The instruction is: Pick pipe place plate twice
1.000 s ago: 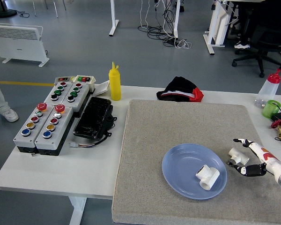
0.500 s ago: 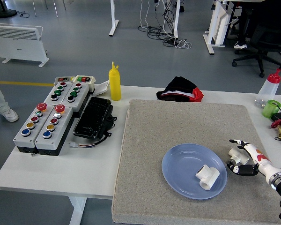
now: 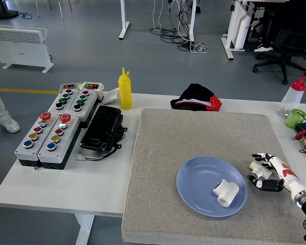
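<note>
A blue plate (image 3: 199, 179) lies on the grey mat, and a white pipe fitting (image 3: 226, 192) rests on its right part. A second white pipe fitting (image 3: 256, 168) lies on the mat just right of the plate. My right hand (image 3: 265, 172) reaches in from the lower right, and its fingers curl around this second fitting, which still rests on the mat. The left arm is out of view.
Grey button boxes (image 3: 56, 127) and a black device (image 3: 101, 128) stand at the left. A yellow squeeze bottle (image 3: 125, 90) and a black-and-red cloth (image 3: 196, 97) sit at the back, and a clear bottle (image 3: 293, 95) and green cup (image 3: 295, 118) at the right. A person's leg (image 3: 0, 112) shows at far left.
My right hand has closed in on the second fitting from the right; its fingers have drawn tighter around it. The fitting on the plate has not moved.
</note>
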You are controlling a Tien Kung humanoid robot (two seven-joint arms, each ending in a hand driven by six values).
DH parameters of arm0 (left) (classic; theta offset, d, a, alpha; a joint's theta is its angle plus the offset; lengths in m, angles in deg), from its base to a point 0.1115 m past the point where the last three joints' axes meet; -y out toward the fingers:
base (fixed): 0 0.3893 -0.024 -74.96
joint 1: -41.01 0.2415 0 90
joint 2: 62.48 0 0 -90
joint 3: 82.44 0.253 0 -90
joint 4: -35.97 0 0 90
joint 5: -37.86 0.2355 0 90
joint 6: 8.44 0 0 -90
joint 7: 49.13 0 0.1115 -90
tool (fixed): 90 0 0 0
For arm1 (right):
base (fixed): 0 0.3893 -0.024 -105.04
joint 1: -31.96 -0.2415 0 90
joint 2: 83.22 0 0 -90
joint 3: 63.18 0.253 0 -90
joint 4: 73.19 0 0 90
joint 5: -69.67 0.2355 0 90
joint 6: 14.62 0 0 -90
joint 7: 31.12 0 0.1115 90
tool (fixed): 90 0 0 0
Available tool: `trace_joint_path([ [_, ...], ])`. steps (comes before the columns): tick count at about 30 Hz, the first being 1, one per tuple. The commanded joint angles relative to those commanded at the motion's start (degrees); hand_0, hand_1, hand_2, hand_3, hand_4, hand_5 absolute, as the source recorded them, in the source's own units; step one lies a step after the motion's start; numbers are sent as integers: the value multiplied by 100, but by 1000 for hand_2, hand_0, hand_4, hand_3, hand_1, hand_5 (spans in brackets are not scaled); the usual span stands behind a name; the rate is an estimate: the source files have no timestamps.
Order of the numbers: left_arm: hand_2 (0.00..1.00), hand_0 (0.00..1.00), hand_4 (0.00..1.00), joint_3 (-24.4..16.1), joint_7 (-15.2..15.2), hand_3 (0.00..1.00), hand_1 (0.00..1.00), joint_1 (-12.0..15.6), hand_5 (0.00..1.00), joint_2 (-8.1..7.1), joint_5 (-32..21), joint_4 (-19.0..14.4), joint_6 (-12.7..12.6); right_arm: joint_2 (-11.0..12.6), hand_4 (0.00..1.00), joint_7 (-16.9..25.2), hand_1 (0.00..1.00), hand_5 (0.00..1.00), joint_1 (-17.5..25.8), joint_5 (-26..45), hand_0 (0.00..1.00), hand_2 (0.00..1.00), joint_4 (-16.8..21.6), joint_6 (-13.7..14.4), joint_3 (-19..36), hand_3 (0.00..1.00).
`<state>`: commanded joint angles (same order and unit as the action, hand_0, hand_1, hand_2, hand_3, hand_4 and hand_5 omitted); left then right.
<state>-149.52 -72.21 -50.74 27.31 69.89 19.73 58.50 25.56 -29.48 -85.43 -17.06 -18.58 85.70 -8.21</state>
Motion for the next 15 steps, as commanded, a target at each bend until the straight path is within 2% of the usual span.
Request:
trace_joint_path([
  [3,710,611,551,-2,-1,732,603,2,998,1,3,0,2,3,627,60,551,86,15,-14,421,603,-19,38,4,694],
  [4,710,611,552,-3,0,731,603,3,998,1,3,1,2,4,569,69,467,28,17,-20,320,559,-20,44,6,651],
  [9,710,611,552,-13,-5,731,603,0,998,5,18,0,-2,25,569,143,467,28,45,-38,320,559,99,130,100,651],
  [11,710,611,553,-14,-6,731,602,-1,998,5,19,0,-4,40,560,164,441,21,58,-49,285,553,171,165,137,632],
  [15,710,611,553,-22,-9,731,602,2,998,7,26,-3,-12,106,560,247,441,21,104,-48,285,553,497,279,200,632],
])
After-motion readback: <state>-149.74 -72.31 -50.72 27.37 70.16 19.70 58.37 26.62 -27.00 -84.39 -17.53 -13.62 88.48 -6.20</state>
